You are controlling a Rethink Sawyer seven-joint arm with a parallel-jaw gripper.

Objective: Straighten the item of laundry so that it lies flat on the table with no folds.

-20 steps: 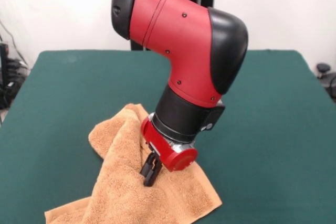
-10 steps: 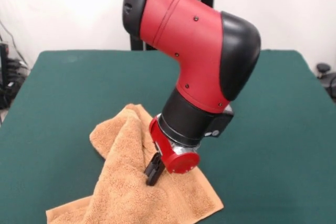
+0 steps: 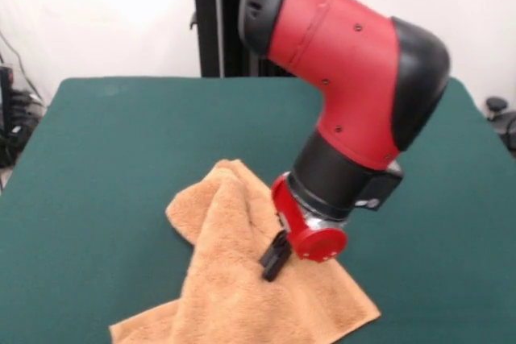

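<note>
You have the dark green tabletop filling most of the view, with the red and black arm slanting down from the top. The orange-tan terry towel lies bunched near the front edge, a raised ridge at its far end and folds spreading toward you. Your gripper presses into the cloth with its fingers drawn together, pinching the towel

A light orange-tan towel is lying on the dark green table. Above the towel, the arm is showing red with black joints, and the gripper is showing black under a red collar.
</note>
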